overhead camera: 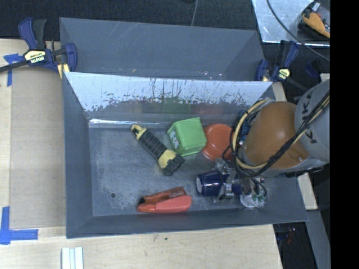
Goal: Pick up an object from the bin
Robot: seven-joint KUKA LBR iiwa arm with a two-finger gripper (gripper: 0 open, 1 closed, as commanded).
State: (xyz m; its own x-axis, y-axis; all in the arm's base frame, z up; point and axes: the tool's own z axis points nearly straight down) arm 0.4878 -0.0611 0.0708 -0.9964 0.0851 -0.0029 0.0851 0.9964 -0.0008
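A: How was the arm posed?
B: It reached in from the right, orange-covered wrist bent down, gripper (231,188) low in the bin's (112,167) near right corner, just beside a dark blue cylinder (208,183) (right of a red tool (165,202)).
A: Spread or pinched?
B: Couldn't tell.

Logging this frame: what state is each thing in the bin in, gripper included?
Green block: sitting on the bin floor, free.
Black-and-yellow tool: lying flat, diagonal, beside the block.
Red tool: lying flat by the front wall.
Orange round thing: partly hidden behind the arm.
Gripper: down near the right front corner.
Dark blue thing: beside the gripper; held or not, unclear.
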